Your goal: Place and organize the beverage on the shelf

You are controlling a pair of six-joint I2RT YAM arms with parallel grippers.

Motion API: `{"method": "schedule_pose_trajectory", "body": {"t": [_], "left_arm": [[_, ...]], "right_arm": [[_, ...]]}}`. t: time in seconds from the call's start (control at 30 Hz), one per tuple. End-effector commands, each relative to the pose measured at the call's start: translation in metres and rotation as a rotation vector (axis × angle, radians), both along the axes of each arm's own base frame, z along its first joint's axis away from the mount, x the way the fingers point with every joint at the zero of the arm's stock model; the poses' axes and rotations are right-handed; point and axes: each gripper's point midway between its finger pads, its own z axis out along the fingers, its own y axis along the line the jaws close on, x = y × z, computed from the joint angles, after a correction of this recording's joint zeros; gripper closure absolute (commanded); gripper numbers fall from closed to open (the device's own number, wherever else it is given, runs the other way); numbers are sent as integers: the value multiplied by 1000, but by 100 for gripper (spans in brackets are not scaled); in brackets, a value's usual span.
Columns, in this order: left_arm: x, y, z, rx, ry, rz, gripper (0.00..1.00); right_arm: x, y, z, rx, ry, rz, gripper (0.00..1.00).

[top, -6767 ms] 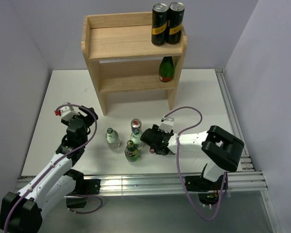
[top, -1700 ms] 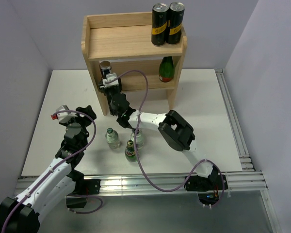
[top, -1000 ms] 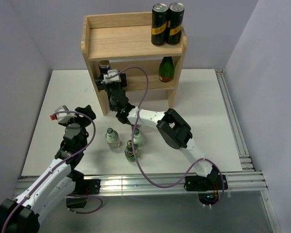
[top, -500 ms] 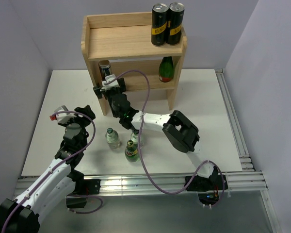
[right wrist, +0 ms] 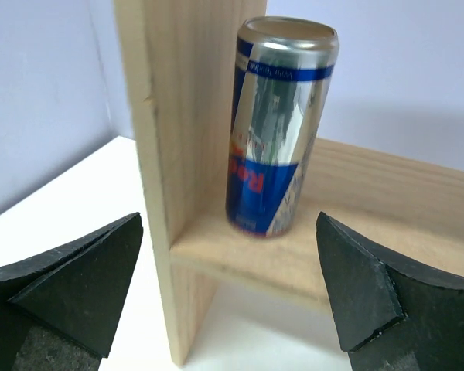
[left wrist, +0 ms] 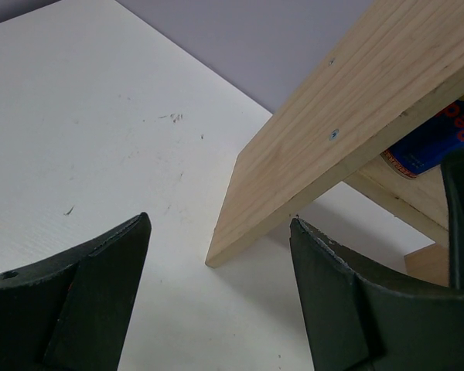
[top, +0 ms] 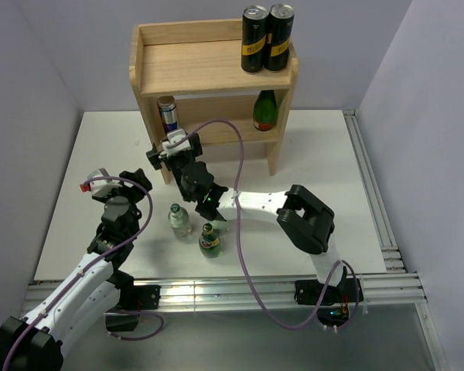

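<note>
One blue-silver can (right wrist: 282, 124) stood upright on the lower board of the shelf (top: 209, 73). Its long axis was vertical, its silver end uppermost, and its lettering ran upside down around its wall. It sat at the left end of that board, just beside the left side panel and near the front edge. Whether it touched the panel I could not tell.

The right gripper (right wrist: 228, 232) hung in front of the can with its jaws spread wide. The can showed between the two fingers but stood clear of both, and nothing was in that claw.

To the can's right the lower board lay bare as far as a dark-green bottle (top: 264, 110), upright at the right end, so most of that tier was free. On the top board two tall black cans (top: 255, 39) stood side by side in the front right corner against the rim. The rest of that board was open wood.

Down on the table (top: 332, 154), a clear bottle (top: 179, 219) with a green cap and a second dark-green bottle (top: 209, 240) stood upright near each other. Both were close under the right forearm.

The left gripper (left wrist: 218, 224) had its jaws partway apart with nothing between them. It faced the foot of the shelf's left panel and stood apart from it, with white tabletop open on its left.
</note>
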Motion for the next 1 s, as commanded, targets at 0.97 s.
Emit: {"method": "schedule_pose_trajectory", "body": {"t": [0.97], "left_arm": [[-6, -34, 71, -27, -128, -213, 18]], "right_arm": [[-198, -203, 30, 271, 292, 102, 0]]}}
